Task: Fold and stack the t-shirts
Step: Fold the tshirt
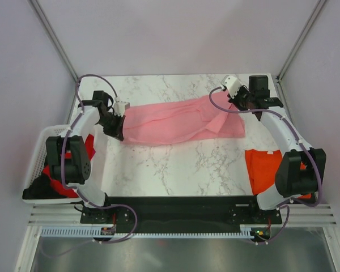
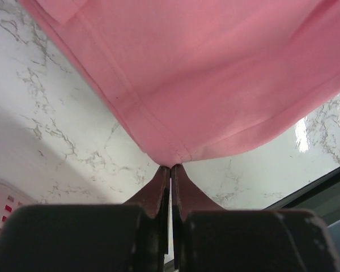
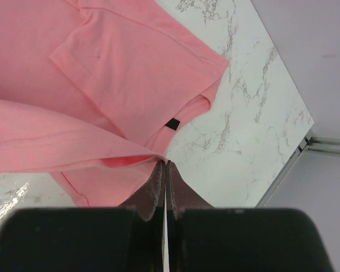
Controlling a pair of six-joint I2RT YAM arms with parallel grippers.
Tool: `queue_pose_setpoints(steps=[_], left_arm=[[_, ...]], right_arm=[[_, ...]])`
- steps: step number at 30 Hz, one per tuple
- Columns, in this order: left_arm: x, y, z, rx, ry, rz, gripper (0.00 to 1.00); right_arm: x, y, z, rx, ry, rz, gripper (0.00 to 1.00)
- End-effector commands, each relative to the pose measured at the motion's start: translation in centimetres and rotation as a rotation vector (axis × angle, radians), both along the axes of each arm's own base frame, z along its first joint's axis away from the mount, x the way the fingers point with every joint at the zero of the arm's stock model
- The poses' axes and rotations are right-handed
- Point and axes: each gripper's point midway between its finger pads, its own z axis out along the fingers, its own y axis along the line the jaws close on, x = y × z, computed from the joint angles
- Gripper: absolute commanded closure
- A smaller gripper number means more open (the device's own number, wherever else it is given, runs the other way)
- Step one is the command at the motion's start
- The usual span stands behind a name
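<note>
Arms (image 1: 275,127) stretch forward, left gripper (image 2: 170,168) and right gripper (image 3: 165,164) each clamped on opposite ends of the pink t-shirt (image 1: 175,122).

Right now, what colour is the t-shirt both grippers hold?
Light pink t-shirt; top view shows it best.

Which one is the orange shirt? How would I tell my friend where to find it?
Find the white marble table, then its near right corner by the right arm. The orange t-shirt lies flat there, partly hidden by that arm. It is bright orange, unlike the pink t-shirt stretched across the far side and the red t-shirt in the white basket at left.
</note>
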Motion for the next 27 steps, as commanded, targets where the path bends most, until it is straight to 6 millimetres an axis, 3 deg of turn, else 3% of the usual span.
queue_pose_setpoints(steps=[1, 4, 6, 17, 27], left_arm=[[1.3, -0.1, 0.7, -0.018, -0.01, 0.02, 0.98], [2.2, -0.2, 1.1, -0.02, -0.02, 0.027, 0.98], [2.9, 0.9, 1.0, -0.018, -0.016, 0.054, 0.98], [5.1, 1.8, -1.0, 0.003, 0.034, 0.073, 0.98], [5.7, 2.2, -1.8, 0.013, 0.052, 0.089, 0.98]], right_arm=[[2.5, 0.2, 1.5, 0.038, -0.054, -0.026, 1.0], [3.7, 0.0, 0.7, 0.036, -0.042, -0.04, 1.0], [4.6, 0.0, 0.2, 0.034, -0.04, -0.045, 1.0], [9.7, 0.7, -0.4, 0.045, -0.062, -0.032, 1.0], [11.7, 1.2, -1.4, 0.043, -0.055, -0.022, 1.0]])
